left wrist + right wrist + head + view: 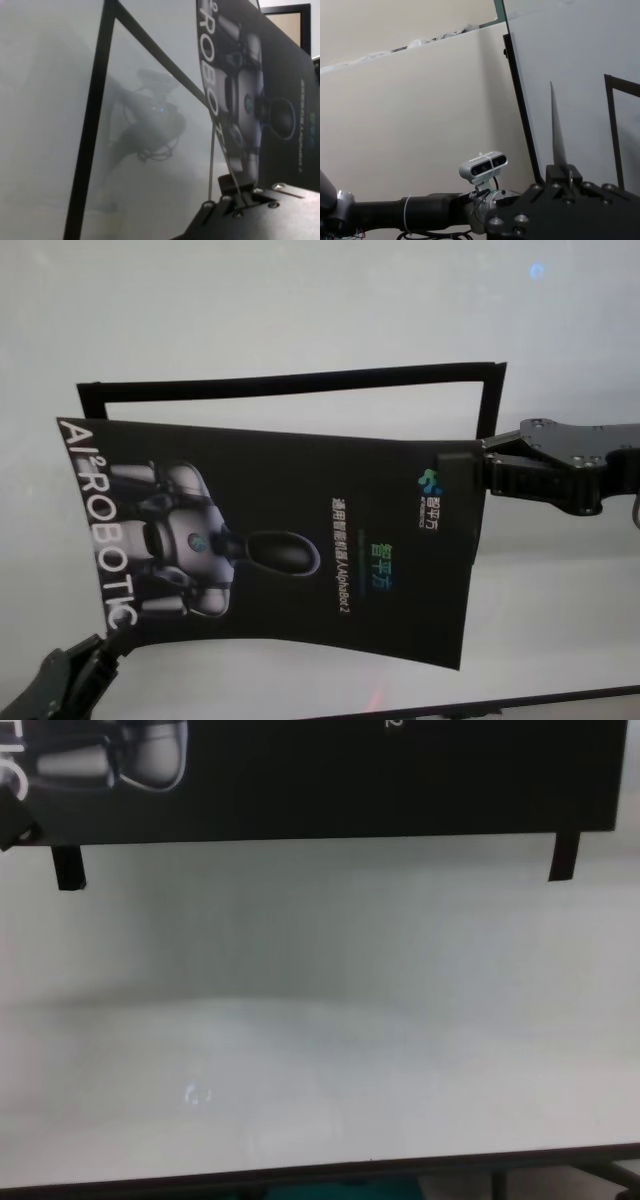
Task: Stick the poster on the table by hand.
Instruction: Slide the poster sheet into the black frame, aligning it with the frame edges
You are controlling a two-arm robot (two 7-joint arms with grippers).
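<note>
- Head view: we hold the big shiny black poster up over the pale grey table.
- Our right gripper pinches its far right edge.
- Our left gripper pinches its near left corner.
- The poster runs diagonally between both grippers.

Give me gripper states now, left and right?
Left gripper: shut on the poster, near corner.
Right gripper: shut on the poster's far edge.

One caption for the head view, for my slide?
Both hands, left hand and right hand, hold the poster above the table.
</note>
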